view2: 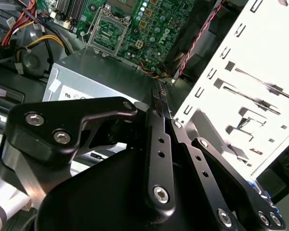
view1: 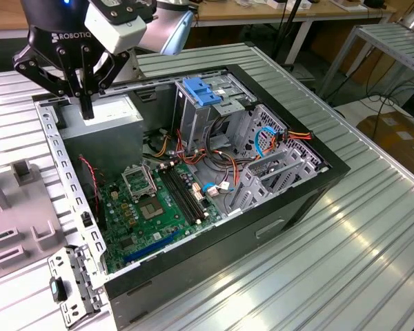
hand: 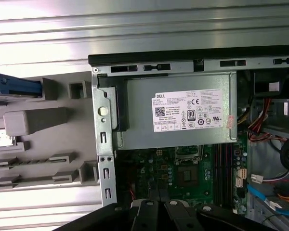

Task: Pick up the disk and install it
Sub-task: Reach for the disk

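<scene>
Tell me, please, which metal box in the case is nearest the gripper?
The grey box with the white sticker: the gripper hangs over it, while the blue-topped drive cage stands apart.

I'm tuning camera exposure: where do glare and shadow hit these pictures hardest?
First wrist view: white glare bands across the ribbed table. Second wrist view: the pale metal panel is washed out, the gripper dark against it. Exterior view: the computer case is dimmer inside than the table around it.
</scene>
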{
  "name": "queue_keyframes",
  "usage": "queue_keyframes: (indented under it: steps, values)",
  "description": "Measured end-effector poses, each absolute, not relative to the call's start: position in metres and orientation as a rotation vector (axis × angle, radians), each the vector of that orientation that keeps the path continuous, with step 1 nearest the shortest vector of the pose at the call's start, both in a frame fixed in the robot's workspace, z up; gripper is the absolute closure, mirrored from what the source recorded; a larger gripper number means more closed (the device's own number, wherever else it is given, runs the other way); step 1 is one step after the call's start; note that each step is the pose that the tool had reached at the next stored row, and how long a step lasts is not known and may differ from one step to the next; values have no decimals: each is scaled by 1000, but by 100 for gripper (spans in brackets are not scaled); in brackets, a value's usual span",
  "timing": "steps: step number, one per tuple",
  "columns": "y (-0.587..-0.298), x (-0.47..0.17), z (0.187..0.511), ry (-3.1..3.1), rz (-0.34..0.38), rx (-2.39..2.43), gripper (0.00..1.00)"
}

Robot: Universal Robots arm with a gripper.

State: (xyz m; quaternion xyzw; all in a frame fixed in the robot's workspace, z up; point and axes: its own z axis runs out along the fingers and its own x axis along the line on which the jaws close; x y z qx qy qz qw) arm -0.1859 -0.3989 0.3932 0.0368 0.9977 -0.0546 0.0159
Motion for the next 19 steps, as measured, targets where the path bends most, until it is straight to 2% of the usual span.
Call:
queue_keyframes:
  steps: [19]
  values:
    - [-399,-204,393,3103,-170,114,89]
